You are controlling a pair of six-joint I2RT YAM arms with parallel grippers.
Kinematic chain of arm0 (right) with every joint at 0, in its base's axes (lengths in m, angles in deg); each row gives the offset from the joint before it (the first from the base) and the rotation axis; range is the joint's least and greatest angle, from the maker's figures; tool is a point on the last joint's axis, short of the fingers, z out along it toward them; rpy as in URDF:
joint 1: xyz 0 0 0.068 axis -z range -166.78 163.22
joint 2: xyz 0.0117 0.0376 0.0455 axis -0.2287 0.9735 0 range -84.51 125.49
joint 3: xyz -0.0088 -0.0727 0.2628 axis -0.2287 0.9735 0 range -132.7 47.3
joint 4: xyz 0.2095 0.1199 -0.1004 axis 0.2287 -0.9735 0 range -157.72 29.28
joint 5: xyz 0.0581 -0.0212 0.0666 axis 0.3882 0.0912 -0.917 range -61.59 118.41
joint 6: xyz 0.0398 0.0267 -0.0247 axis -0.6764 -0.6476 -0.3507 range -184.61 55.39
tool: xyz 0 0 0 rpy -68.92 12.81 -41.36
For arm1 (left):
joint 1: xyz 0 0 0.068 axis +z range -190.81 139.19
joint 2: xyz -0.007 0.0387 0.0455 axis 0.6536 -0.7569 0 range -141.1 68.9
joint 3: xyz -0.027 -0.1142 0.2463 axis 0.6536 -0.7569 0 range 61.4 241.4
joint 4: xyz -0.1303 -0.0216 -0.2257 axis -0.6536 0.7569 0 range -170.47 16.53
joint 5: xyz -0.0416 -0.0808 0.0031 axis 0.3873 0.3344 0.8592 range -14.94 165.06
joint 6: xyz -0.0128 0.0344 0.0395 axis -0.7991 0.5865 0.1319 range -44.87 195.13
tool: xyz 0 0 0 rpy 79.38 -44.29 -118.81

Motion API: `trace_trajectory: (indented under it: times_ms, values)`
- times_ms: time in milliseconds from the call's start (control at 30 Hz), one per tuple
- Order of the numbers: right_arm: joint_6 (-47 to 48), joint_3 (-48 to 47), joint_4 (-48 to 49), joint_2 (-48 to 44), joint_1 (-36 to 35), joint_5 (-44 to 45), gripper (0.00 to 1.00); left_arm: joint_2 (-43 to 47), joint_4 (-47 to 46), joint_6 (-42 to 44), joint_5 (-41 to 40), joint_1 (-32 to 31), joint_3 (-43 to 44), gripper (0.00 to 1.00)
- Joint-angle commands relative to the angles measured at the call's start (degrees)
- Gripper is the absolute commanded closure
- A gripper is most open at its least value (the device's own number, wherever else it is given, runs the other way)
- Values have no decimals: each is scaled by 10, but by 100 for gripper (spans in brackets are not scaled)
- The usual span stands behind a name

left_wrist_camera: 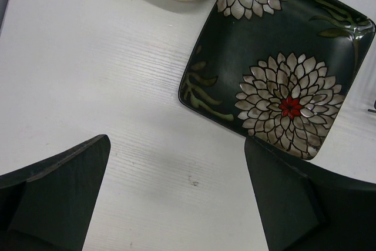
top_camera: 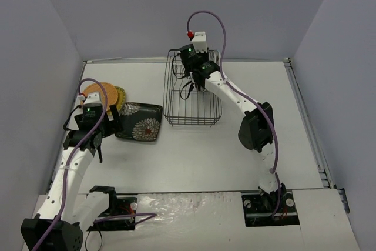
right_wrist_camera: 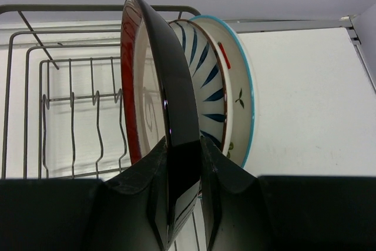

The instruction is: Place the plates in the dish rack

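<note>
While you're scanning L to R, your L gripper (left_wrist_camera: 176, 145) is hanging over the table (top_camera: 194, 157) w/ its fingers (left_wrist_camera: 59, 198) spread wide apart and nothing between them. Two plates are lying stacked at approx. 12 o'clock from it in the top cam. The orange plate (top_camera: 97, 91) is resting on the yellow-green plate (top_camera: 121, 96), which is peeking out on the stack's 3 o'clock side. The dark square plate (left_wrist_camera: 276, 57) is lying flat at approx. 3 o'clock from that gripper, just beside the stack; you can't tell if they're touching. Thru the L wrist cam its flowered face is filling the 1 o'clock part of the pic. Its near corner is showing right at one fingertip, but contact isn't clear.

Moving R, the dish rack (top_camera: 194, 107) is sitting at approx. 2 o'clock from the square plate, apart from it. Your R gripper (right_wrist_camera: 182, 157) is reaching in at the rack's 12 o'clock end. It's clamping the red-rimmed cream plate (right_wrist_camera: 141, 86) by its rim, one finger pressing on each face. That plate is standing on edge, w/ its cream face turning toward 9 o'clock in the R wrist cam and its dark back toward 3. Just behind it, at approx. 2 o'clock, the striped plate (right_wrist_camera: 202, 80) and then the fruit-mark plate (right_wrist_camera: 238, 86) w/ a teal rim are standing on edge too, leaning close together. Whether the gripped plate is sitting between the prongs isn't showing.
</note>
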Motion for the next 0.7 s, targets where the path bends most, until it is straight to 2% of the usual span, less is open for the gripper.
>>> trace_trajectory:
  times_ms: [0,367,433,533,567,667]
  values:
    - [-26,-42,76,-12,-5,98,100,-2,-30,3,-5,-4,12,3]
    - [-52,-39,76,36,-1,53,99,-6,-32,2,5,-4,11,3]
    - [-54,-39,76,39,1,46,93,-6,-32,2,8,-4,11,3]
    - [-59,-36,76,36,3,25,70,-8,-37,4,31,-5,9,3]
    - [-59,-35,76,36,3,24,69,-8,-38,4,36,-5,8,3]
    - [-59,-27,76,22,3,10,44,-12,-38,6,53,-9,8,3]
